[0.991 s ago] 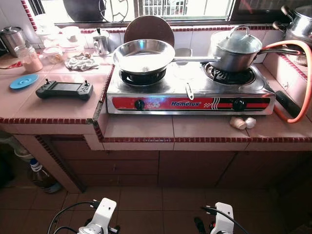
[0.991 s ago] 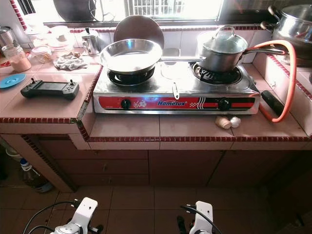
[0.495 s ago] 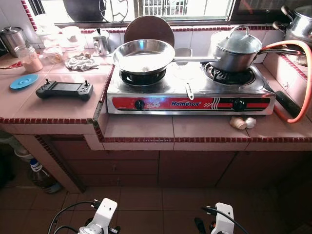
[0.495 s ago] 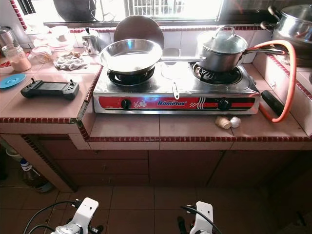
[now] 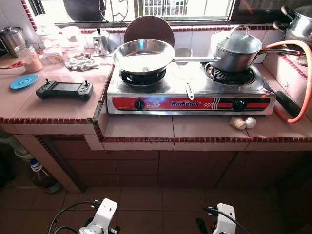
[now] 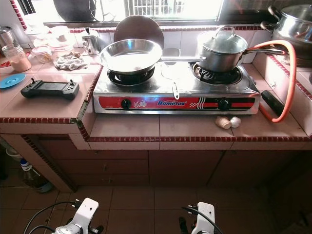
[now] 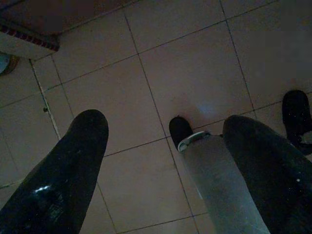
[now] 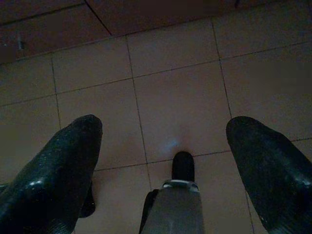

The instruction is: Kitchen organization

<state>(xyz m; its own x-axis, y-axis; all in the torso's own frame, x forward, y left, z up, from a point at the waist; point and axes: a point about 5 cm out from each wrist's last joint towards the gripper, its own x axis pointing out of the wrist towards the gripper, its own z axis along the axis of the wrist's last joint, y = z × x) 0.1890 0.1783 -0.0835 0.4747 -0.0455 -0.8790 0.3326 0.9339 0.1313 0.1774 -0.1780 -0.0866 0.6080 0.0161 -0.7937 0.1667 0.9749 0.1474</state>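
A two-burner steel stove [image 5: 190, 95] stands on the tiled counter. An empty steel frying pan [image 5: 144, 54] sits on its left burner and a lidded saucepan [image 5: 237, 48] on its right. Two garlic bulbs [image 5: 242, 122] lie in front of the stove. On the raised counter to the left are a black handheld controller [image 5: 64, 89], a blue saucer [image 5: 23, 81], a jar of pink powder [image 5: 29, 58] and a crumpled rag [image 5: 81, 62]. Both arms hang well above the floor. My left gripper [image 7: 165, 126] and right gripper [image 8: 163, 129] are open over bare floor tiles, holding nothing.
An orange gas hose [image 5: 304, 83] loops along the right wall under a large steel pot [image 5: 300, 22]. A round board [image 5: 148, 27] leans behind the pan, beside a small steel kettle [image 5: 101, 43]. A bottle [image 5: 41, 178] stands on the floor under the left counter.
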